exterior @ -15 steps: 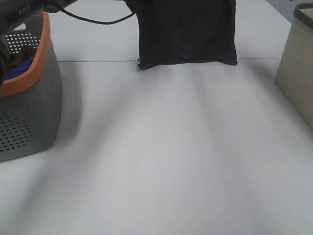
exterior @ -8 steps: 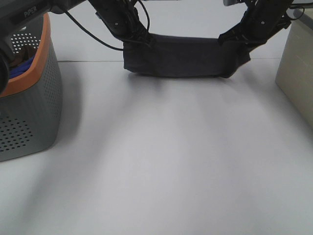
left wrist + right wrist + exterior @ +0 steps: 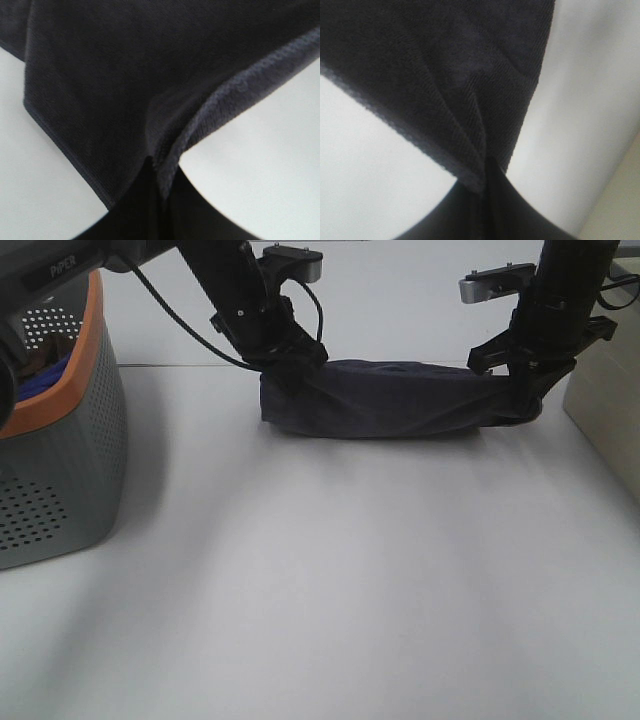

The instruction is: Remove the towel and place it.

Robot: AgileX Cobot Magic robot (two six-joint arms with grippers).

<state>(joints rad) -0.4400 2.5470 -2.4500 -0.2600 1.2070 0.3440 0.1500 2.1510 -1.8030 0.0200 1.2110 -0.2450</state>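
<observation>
The dark navy towel [image 3: 385,400] hangs bunched between my grippers low over the white table [image 3: 330,580] at the far middle. My left gripper [image 3: 287,362] is shut on its left end, and my right gripper [image 3: 527,392] is shut on its right end, both still above the table. In the left wrist view the towel [image 3: 125,85] fills most of the frame and its hemmed edge runs into the shut jaws at the bottom. In the right wrist view the towel [image 3: 445,75] is pinched the same way. No white tag shows.
A grey perforated basket with an orange rim [image 3: 60,440] stands at the left and holds a bright blue cloth [image 3: 40,380]. A beige box [image 3: 610,390] stands at the right edge, close to my right arm. A black cable [image 3: 190,335] hangs behind the left arm.
Both grippers have come down with the towel. It hung as a flat sheet a second ago, sagged half a second ago, and now hangs bunched low over the table.
</observation>
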